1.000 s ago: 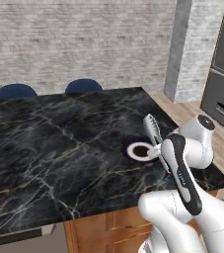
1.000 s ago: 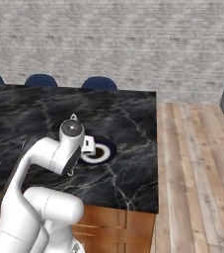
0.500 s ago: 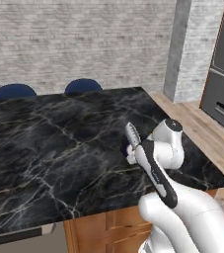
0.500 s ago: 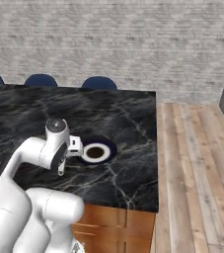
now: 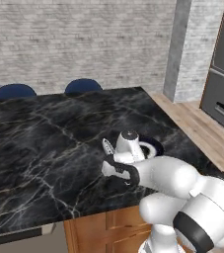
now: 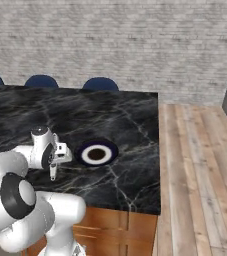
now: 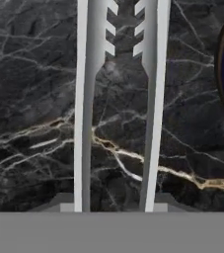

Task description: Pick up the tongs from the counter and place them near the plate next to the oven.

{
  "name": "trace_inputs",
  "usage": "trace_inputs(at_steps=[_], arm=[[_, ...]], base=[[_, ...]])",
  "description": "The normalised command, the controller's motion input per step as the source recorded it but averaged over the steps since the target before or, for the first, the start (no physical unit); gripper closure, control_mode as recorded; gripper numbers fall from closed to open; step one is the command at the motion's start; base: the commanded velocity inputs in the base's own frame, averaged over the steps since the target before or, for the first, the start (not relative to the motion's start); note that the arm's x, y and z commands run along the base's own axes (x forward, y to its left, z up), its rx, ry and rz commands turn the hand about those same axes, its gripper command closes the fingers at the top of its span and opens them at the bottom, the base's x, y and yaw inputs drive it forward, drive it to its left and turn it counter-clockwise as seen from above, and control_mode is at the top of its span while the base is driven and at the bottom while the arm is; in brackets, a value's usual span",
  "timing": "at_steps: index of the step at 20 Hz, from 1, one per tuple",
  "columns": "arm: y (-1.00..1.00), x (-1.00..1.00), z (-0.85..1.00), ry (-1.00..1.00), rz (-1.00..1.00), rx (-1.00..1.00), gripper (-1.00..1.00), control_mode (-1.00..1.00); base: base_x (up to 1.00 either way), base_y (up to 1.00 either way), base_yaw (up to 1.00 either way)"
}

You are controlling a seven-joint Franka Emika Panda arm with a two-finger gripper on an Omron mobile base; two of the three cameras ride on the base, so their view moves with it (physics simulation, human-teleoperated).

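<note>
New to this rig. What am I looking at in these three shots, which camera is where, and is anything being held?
It is a rendered kitchen with a white robot arm on a driving base. Two pictures come from cameras on the base, behind the arm to its left and right. The third looks along the tool from the hand. The arm works over a black marble counter. On it sits a small round plate with a dark centre. The tool is shut on slim metal tongs; the hand view shows their two arms and ridged tips above the marble, with the plate's edge at the right.
</note>
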Motion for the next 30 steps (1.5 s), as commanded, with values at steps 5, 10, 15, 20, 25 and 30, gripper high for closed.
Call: trace_inputs(at_steps=[5,10,15,20,25,30], arm=[[0.15,0.85,-0.17,0.16,0.02,0.00,1.00,-1.00],[0.35,0.74,-0.19,0.07,0.00,-0.02,1.00,-1.00],[0.39,0.48,-0.40,0.03,0.00,-0.08,1.00,-1.00],[0.04,0.12,-0.39,-0.01,0.00,-0.03,-1.00,-1.00],[-0.04,-0.24,0.12,-0.04,0.01,0.01,-1.00,-1.00],[-0.25,-0.28,0.64,-0.12,0.05,0.06,-1.00,-1.00]], base=[[0.00,0.00,0.00],[0.00,0.00,0.00],[0.00,0.00,0.00],[0.00,0.00,0.00],[0.00,0.00,0.00],[0.00,0.00,0.00]])
